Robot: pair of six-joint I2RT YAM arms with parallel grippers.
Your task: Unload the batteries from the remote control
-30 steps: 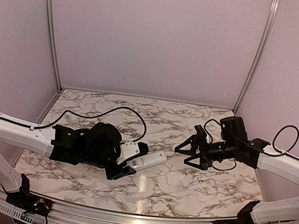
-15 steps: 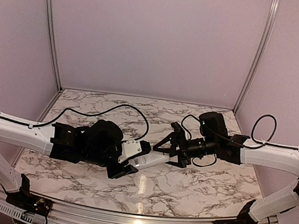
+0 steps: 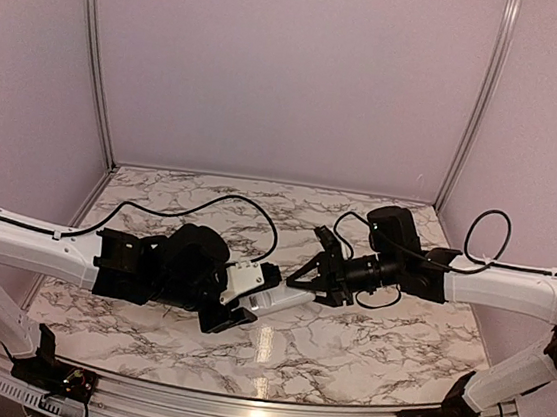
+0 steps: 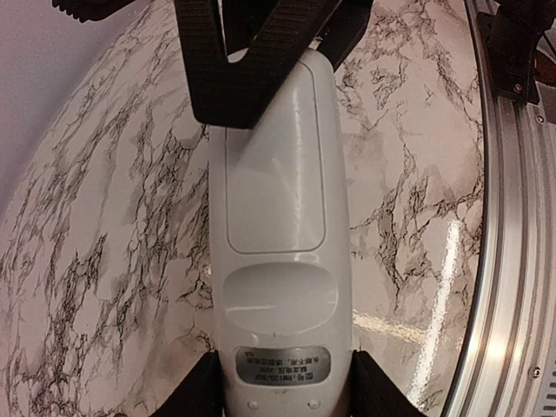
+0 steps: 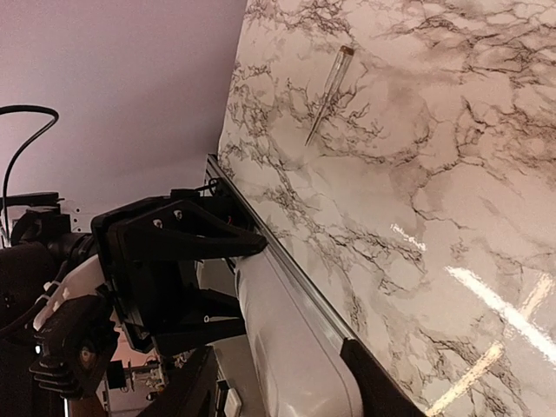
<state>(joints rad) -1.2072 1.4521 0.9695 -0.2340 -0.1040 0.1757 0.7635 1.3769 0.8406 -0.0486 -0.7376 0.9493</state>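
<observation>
Arms inward — left pincer [image 3: 246,299], right pincer [image 3: 295,284] at remote control [image 3: 274,302] ends

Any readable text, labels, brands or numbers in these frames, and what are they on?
small silver label on the back of the slim white plastic remote control: three lines of tiny print, too small to read.
No other text shows in any view.
</observation>
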